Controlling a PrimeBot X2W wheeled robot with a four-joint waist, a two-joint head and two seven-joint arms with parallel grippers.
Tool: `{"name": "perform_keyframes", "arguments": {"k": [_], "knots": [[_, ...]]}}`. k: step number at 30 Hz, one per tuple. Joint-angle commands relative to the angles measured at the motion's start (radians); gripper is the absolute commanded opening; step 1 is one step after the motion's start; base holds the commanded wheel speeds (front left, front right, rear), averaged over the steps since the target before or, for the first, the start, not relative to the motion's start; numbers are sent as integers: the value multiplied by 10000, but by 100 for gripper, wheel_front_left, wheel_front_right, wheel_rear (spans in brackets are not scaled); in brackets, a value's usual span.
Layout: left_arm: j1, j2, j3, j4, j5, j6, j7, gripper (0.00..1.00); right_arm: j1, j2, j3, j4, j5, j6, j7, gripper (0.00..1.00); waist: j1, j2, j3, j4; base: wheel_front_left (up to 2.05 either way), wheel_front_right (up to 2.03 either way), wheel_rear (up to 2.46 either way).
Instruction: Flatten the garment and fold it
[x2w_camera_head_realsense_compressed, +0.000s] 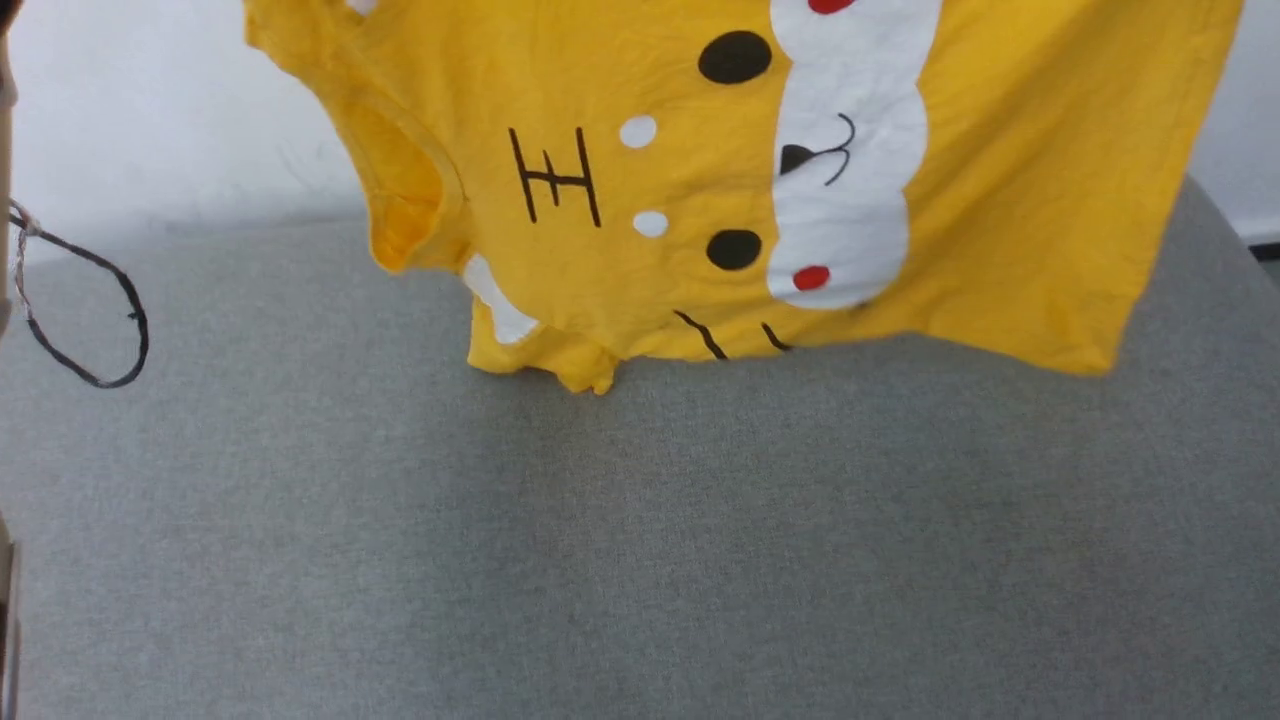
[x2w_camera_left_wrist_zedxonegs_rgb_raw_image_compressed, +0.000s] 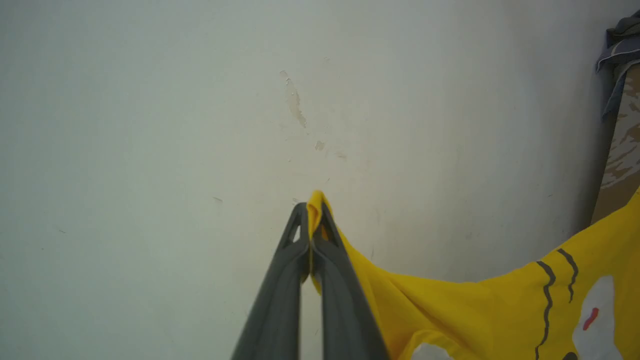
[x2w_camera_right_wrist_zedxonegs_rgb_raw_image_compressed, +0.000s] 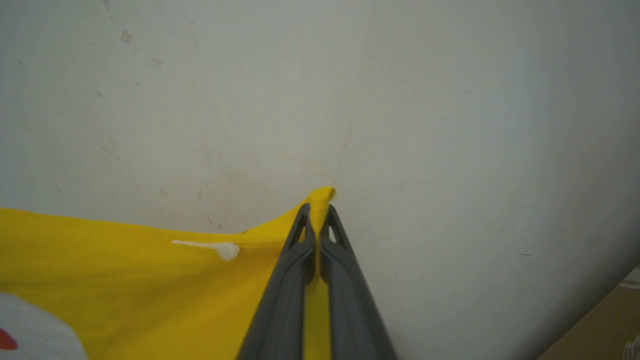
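A bright yellow thin short-sleeved T-shirt (x2w_camera_head_realsense_compressed: 1020, 200) hangs spread in the air in front of a pale white wall (x2w_camera_head_realsense_compressed: 150, 110), above a grey fabric-covered counter (x2w_camera_head_realsense_compressed: 640, 560). Its printed face is turned sideways in the head view. A long white scalloped patch (x2w_camera_head_realsense_compressed: 850, 150) runs down the cloth with a red dot (x2w_camera_head_realsense_compressed: 811, 278) near its lower end, and there are black ovals, small white dots and thin black line marks (x2w_camera_head_realsense_compressed: 555, 180) beside it. The neck opening (x2w_camera_head_realsense_compressed: 405, 200) gapes on the left side. The lowest bunched corner (x2w_camera_head_realsense_compressed: 592, 376) hangs free, clear above the counter.

In the left wrist view, the left gripper (x2w_camera_left_wrist_zedxonegs_rgb_raw_image_compressed: 312, 216) has its two dark fingers pressed together on a folded yellow edge of the T-shirt, and the cloth trails away to the lower right. In the right wrist view, the right gripper (x2w_camera_right_wrist_zedxonegs_rgb_raw_image_compressed: 318, 214) is likewise pinched tight on another yellow edge, with the cloth stretching off to the left.

A thin black cable loop (x2w_camera_head_realsense_compressed: 146, 325) hangs above the counter well apart from the T-shirt. At the edge of the left wrist view stands a brown mottled upright object (x2w_camera_left_wrist_zedxonegs_rgb_raw_image_compressed: 622, 150) with dark cloth (x2w_camera_left_wrist_zedxonegs_rgb_raw_image_compressed: 617, 35) draped over its top.
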Motion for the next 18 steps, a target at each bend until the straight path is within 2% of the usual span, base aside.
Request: {"name": "perform_keyframes", "arguments": {"k": [1,5,9,14,18], "knots": [[-233,115,-51,-183,-5,-41,120,0,-228,-58,4,-139,126,-19,109,0,0,-1,704,-61,0,0,0],[-964,359,-102,-750,545,252,87,0,-775,-107,-182,-437,203,-19,304,0,0,-1,1997,-228,0,0,0],[-1951,308,-97,-859,1384,698,-840,0,-1519,207,-500,-321,-125,-19,-95,0,0,-1,3034,-511,0,0,0],[-2827,391,-118,-233,2089,913,-1825,0,-2264,934,-841,496,-930,-19,-1034,0,0,-1,3297,-913,0,0,0],[-3439,364,-128,225,2270,889,-2245,0,-2782,1349,-1119,1218,-1454,-19,-1537,0,0,-1,3382,-956,0,0,0]]}}
